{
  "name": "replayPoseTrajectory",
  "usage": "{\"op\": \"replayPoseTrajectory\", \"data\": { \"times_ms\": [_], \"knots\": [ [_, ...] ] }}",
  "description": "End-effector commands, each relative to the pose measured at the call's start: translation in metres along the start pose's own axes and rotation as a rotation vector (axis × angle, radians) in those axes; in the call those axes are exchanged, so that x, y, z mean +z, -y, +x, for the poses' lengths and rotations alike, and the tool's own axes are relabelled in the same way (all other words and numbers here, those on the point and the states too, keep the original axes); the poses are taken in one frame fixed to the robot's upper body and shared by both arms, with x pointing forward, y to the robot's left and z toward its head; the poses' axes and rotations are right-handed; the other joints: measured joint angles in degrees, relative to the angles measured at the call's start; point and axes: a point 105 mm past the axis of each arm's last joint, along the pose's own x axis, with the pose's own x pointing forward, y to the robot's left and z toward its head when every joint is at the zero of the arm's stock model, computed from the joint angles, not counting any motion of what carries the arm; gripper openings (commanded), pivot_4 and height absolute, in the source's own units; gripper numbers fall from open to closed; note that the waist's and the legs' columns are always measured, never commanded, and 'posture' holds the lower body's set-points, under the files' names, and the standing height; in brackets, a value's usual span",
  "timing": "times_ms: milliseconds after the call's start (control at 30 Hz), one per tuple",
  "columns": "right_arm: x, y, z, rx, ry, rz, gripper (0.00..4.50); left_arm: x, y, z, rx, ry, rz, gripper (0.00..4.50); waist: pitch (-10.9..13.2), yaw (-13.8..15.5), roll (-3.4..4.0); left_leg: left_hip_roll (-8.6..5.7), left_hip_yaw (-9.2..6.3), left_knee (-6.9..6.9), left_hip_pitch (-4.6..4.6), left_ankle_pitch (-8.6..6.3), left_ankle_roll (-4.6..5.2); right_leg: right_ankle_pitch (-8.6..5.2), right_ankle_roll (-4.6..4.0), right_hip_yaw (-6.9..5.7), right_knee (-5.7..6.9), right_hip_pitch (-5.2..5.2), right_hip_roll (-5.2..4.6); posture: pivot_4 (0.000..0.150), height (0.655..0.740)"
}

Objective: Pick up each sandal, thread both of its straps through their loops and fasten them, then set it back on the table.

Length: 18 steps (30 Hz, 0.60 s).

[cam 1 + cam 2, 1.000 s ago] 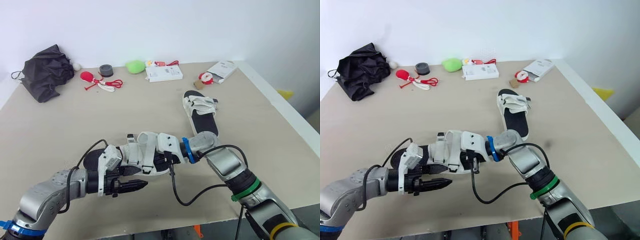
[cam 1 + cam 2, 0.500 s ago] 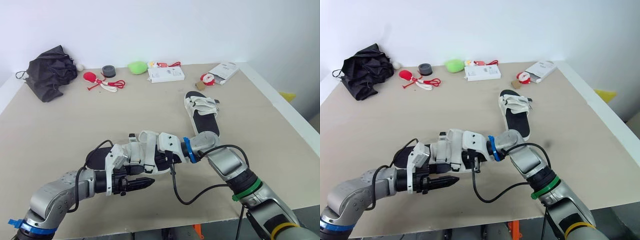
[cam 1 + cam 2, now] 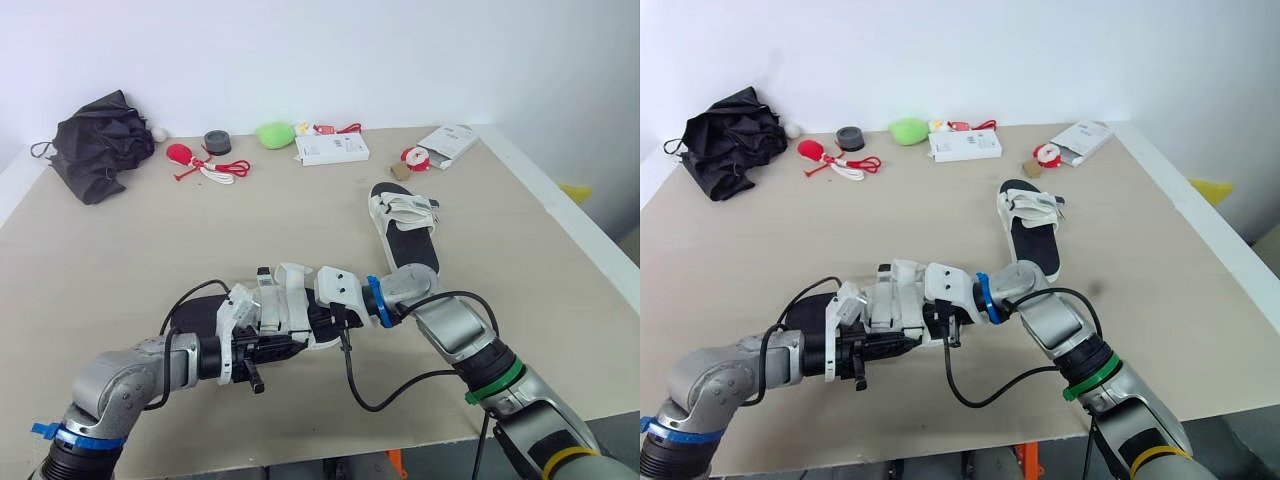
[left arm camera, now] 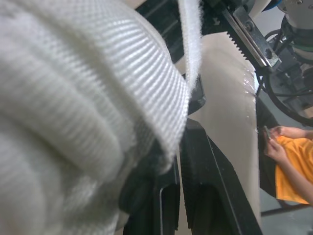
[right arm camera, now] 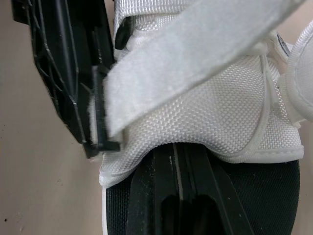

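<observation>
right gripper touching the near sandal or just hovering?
Touching. Right wrist view: the near sandal drapes its white upper straight over the right gripper, hem wrapped onto the black with no gap.

Beige desk (image 3: 120,250), and one white-strapped sandal (image 3: 200,305) sits right at the left hand (image 3: 272,345) and right hand (image 3: 318,322). The second sandal (image 3: 403,225) lies just beyond the right hand. Well beyond both hands, along the back, are a black fabric bundle (image 3: 95,145), tape roll (image 3: 217,142), green lump (image 3: 272,133), white box (image 3: 330,148) and white packet (image 3: 447,143).
</observation>
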Motion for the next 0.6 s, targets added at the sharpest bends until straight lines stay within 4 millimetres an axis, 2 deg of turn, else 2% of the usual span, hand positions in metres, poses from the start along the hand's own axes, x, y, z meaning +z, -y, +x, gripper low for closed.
{"op": "replayPoseTrajectory", "data": {
  "times_ms": [33,133,267,567,600],
  "knots": [
    [-0.045,-0.010,0.006,0.014,-0.158,0.109,0.00,-0.004,0.022,-0.011,-0.153,-0.080,-0.088,0.09,0.0,0.0,-0.03,-0.01,0.01,0.00,0.00,0.00,0.00,0.00,0.00,0.00,0.00,-0.01,0.00,0.150,0.7400],
    [-0.045,-0.010,0.005,0.015,-0.159,0.108,0.00,-0.010,0.040,-0.027,-0.275,-0.193,-0.121,0.09,0.0,-0.2,-0.04,-0.05,0.02,-0.03,-0.01,-0.06,-0.10,-0.02,-0.04,0.00,0.00,-0.06,0.07,0.150,0.7400],
    [-0.044,-0.009,0.005,0.017,-0.159,0.105,0.00,-0.019,0.049,-0.039,-0.316,-0.333,-0.051,0.09,0.0,-0.2,-0.03,-0.04,-0.02,-0.13,-0.03,-0.16,-0.23,-0.12,-0.20,-0.01,0.00,-0.08,0.16,0.150,0.7400],
    [-0.044,-0.009,0.005,0.017,-0.159,0.105,0.00,-0.020,0.050,-0.042,-0.347,-0.358,-0.029,0.09,0.0,-0.1,-0.04,-0.04,0.01,-0.15,-0.02,-0.16,-0.23,-0.14,-0.23,0.04,0.00,-0.11,0.12,0.150,0.7400],
    [-0.044,-0.009,0.004,0.018,-0.160,0.106,0.00,-0.006,0.060,-0.038,-0.421,-0.320,-0.033,0.09,0.0,-0.1,-0.04,-0.04,0.00,-0.15,-0.02,-0.16,-0.23,-0.14,-0.23,0.04,0.00,-0.11,0.12,0.150,0.7400]
  ]
}}
